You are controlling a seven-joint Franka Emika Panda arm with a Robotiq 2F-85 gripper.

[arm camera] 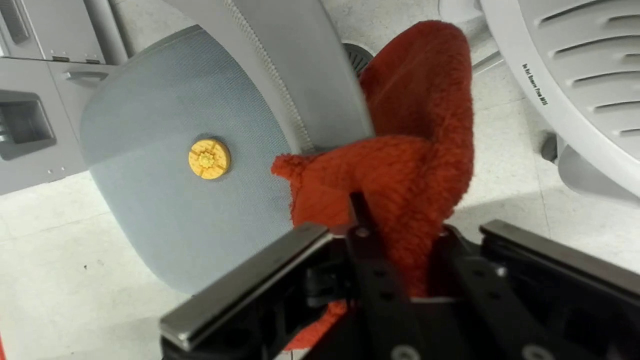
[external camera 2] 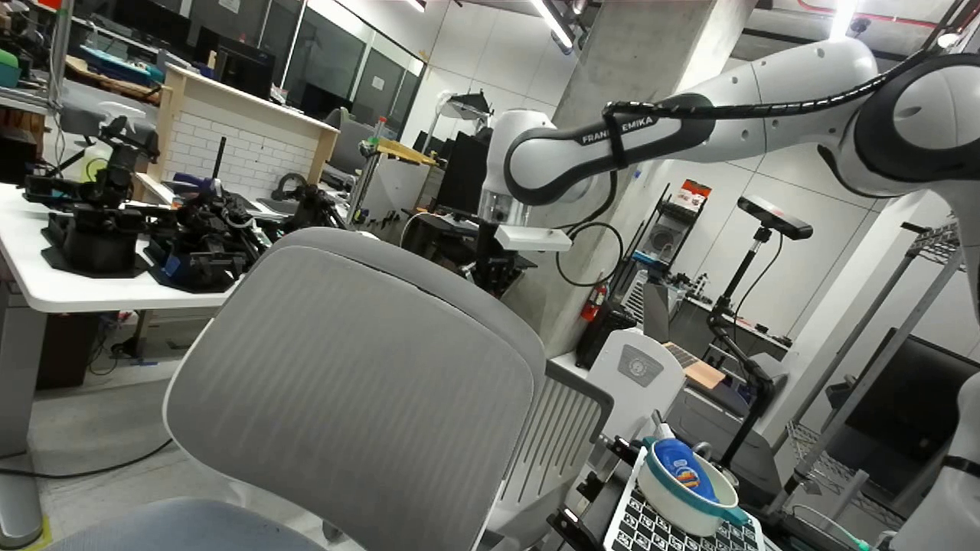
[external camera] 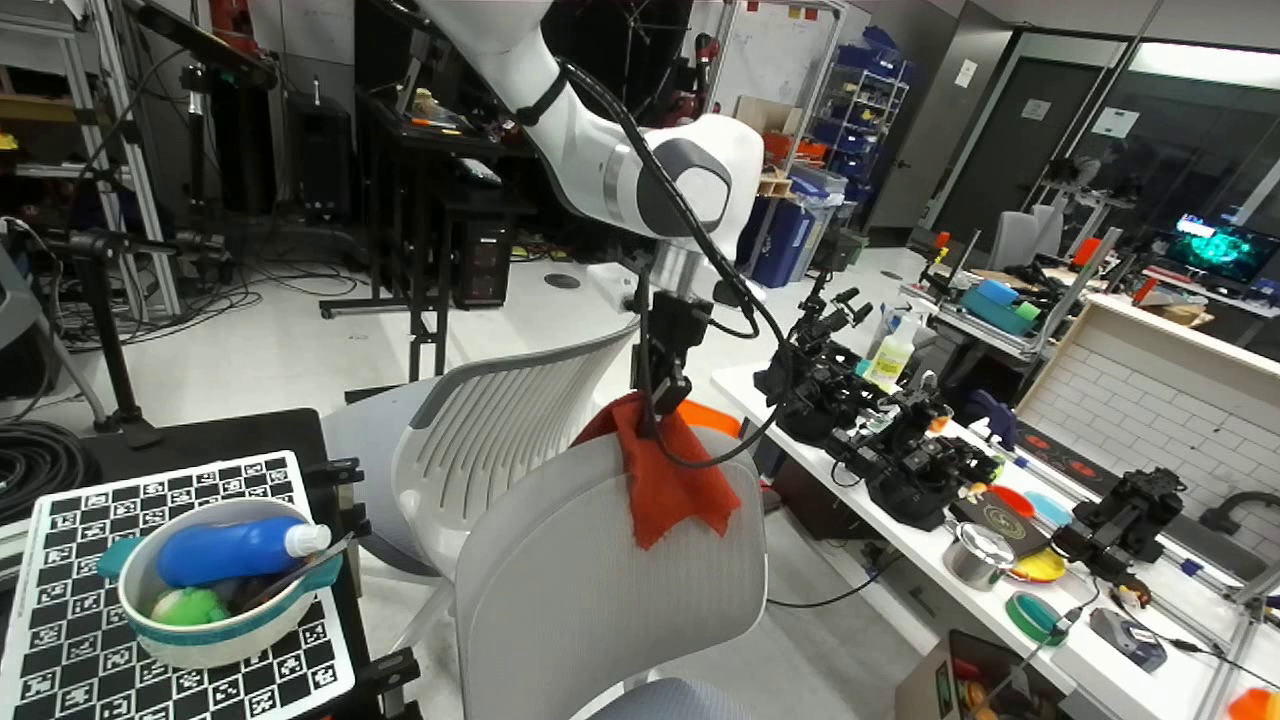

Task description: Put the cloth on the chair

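Draping over the top edge of the chair point(external camera: 600, 590), the red cloth point(external camera: 685, 490) drops a flap down the chair's face, so the edge can likely take its weight. The tool point(arm camera: 402, 215) appears clamped on the cloth: in the wrist view fabric bunches between the fingers point(arm camera: 370, 255), presumably to prevent sliding before it lies well. Holding a fold near that edge probably leaves the loose ends free to settle. In an exterior view the chair point(external camera 2: 360, 367) stands before the tool and no cloth shows. Well apart, a pot point(external camera: 200, 650) with a blue bottle point(external camera: 225, 550) sits on a patterned board point(external camera: 65, 590) on a black stand, perhaps off to the side to leave working room.
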